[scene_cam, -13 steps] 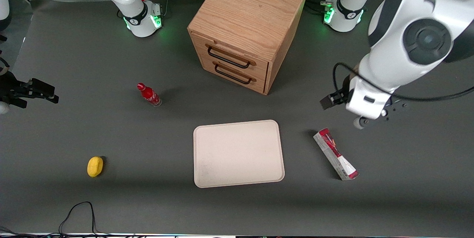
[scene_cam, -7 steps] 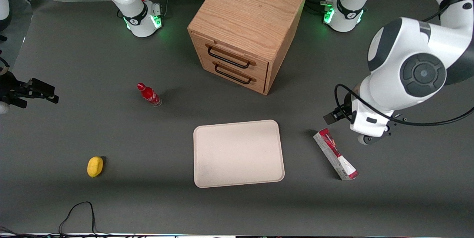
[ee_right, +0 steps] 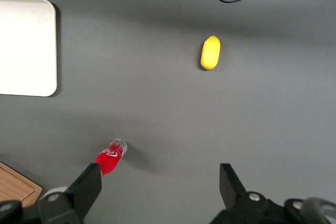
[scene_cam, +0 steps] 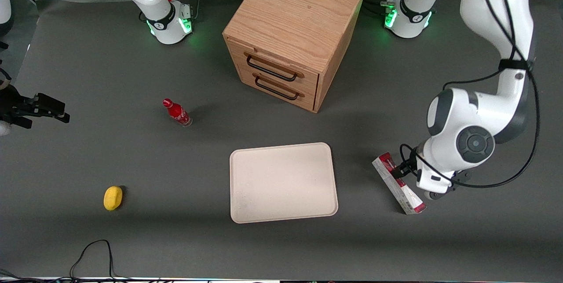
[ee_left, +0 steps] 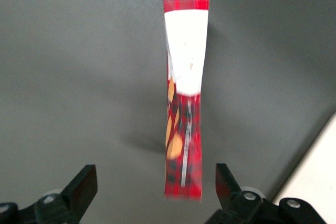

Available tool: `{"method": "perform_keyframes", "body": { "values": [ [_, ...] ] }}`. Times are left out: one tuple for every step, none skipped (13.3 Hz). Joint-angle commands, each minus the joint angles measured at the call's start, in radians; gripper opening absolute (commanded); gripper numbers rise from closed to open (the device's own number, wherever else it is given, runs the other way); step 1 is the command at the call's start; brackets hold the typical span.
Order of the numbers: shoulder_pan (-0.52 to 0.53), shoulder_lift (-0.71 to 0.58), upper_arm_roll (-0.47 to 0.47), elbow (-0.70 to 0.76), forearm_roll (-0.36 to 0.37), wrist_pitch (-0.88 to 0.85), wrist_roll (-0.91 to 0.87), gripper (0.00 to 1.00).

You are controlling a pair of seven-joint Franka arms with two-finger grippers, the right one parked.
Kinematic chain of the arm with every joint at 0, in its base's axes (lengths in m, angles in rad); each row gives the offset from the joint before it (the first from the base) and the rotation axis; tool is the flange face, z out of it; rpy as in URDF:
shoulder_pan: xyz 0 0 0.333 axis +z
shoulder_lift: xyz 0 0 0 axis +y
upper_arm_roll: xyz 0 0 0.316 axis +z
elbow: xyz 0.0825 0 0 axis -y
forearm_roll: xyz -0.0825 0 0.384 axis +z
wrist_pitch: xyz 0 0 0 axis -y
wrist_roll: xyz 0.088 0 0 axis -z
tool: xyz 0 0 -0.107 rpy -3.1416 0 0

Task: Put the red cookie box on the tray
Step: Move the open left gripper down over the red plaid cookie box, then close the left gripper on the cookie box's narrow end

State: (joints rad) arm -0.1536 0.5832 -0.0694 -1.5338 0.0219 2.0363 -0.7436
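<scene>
Grey table (scene_cam: 88,76): open claw (ee_left: 155,182) above red cookie box (scene_cam: 398,183), beside tray (scene_cam: 283,181).

1. Tray (scene_cam: 283,181) on table, nearer front camera than cabinet (scene_cam: 294,32)
2. Red cookie box (scene_cam: 398,183) on table beside tray, toward working arm's end, apart from it
3. Gripper (ee_left: 155,187) well above box, fingers spread, not yet straddling it

Left arm is descending and swinging nearer the front camera: the gripper (ee_left: 155,192), previously above the table and farther from the camera than the red cookie box (scene_cam: 398,183), is now arriving directly over the box, fingers (ee_left: 84,184) spread wide.
</scene>
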Motion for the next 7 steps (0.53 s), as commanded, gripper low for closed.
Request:
{"method": "perform_keyframes", "body": {
  "values": [
    [-0.003,0.07,-0.006,0.02,0.012,0.08,0.006,1.0],
    [-0.003,0.095,-0.006,0.03,0.012,0.105,0.007,1.0],
    [-0.003,0.116,-0.006,0.037,0.01,0.128,0.009,1.0],
    [-0.003,0.128,-0.006,0.037,0.01,0.155,0.009,1.0],
    [-0.003,0.135,-0.006,0.035,0.012,0.169,0.01,0.98],
    [-0.003,0.135,-0.006,0.035,0.012,0.17,0.012,0.84],
    [-0.004,0.135,-0.006,0.037,0.013,0.17,0.012,0.62]
  ]
}}
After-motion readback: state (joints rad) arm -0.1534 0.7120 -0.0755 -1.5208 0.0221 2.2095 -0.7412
